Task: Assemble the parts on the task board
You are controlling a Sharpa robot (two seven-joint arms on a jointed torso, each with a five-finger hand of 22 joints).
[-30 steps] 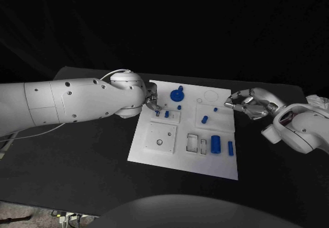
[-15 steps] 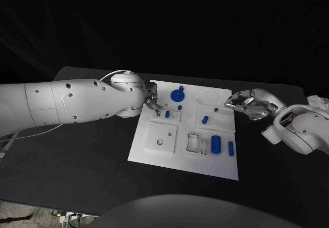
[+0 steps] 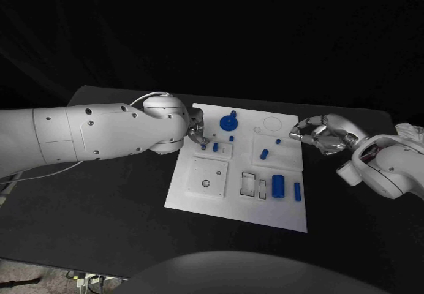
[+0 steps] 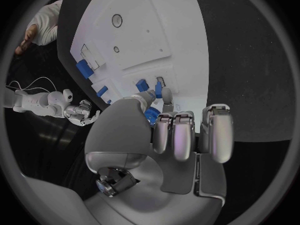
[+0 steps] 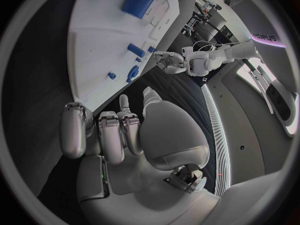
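- task board [image 3: 231, 202]: white plate lying flat in the middle of the black table [image 3: 106, 214], with blue parts spread over its far and right areas.
- left hand [image 3: 196, 131]: over the board's far left corner; fingertips down at a small blue peg [image 3: 215, 147] there. in the left wrist view the fingers [image 4: 167, 97] reach toward small blue pieces on the board; whether anything is pinched, i cannot tell.
- right hand [image 3: 320, 135]: just off the board's right edge, above the table; fingers curled inward, nothing seen in them.
- round blue knob part [image 3: 229, 123]: on the far part of the board, just beside the left hand.
- blue cylinder [image 3: 278, 185]: lies near the board's right side, next to a slimmer blue bar [image 3: 297, 192] by the right edge.
- small blue pegs [image 3: 264, 154]: on the middle-right of the board, apart from both hands.
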